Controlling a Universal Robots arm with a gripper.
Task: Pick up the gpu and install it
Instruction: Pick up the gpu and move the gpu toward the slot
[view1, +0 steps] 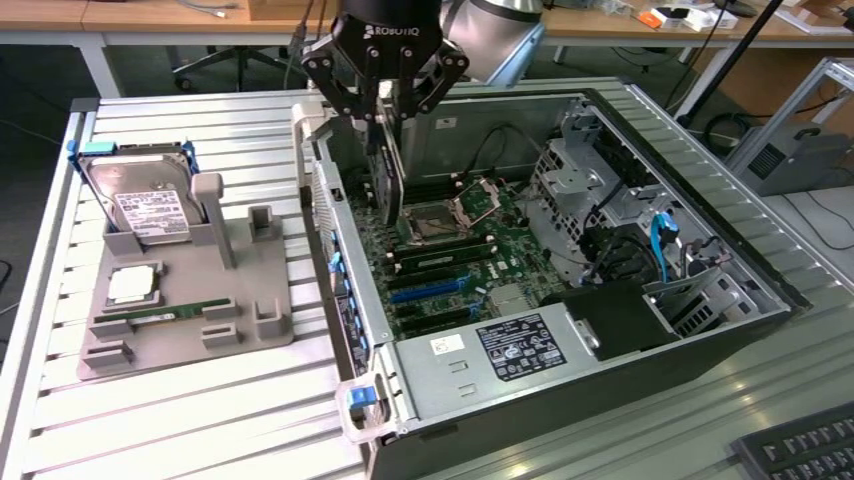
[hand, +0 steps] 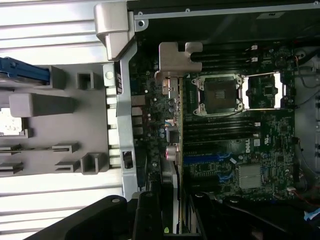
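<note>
A: Where is the gpu (view1: 388, 170), the thin flat circuit card with the silver metal end bracket (hand: 176, 59)?

B: It is clamped in the black two-fingered gripper (view1: 383, 115), with one finger pressed on each face. The card hangs from it edge-on, down inside the open black computer case (view1: 694, 340).

A: Is it seated in anything?

B: I cannot tell. Its lower end is close over the green motherboard (view1: 467, 262), just beside the square silver-framed processor socket (view1: 434, 222), on the side toward the exterior view's left. Whether it touches the board is hidden.

A: What does the wrist camera add?

B: The card's thin edge runs from the fingers out to the bracket, alongside the socket and the long black memory slots (hand: 215, 127). The blue expansion slots (hand: 205, 159) lie nearer the gripper end.

A: And around the board?

B: A boxy silver power supply with a dark label (view1: 497, 352) sits at the case's near end. The case lies on its side on a ribbed metal table (view1: 174, 420).

A: Outside the case?

B: To the exterior view's left sits a grey moulded holder (view1: 187, 338). At its far end a boxy silver hard drive with a white label (view1: 147, 205) stands upright. A square silver processor chip (view1: 134, 285) lies flat in it, and a narrow green memory stick (view1: 160, 312) sits nearer the camera. A black keyboard (view1: 801, 452) shows at the exterior view's lower right corner.
</note>
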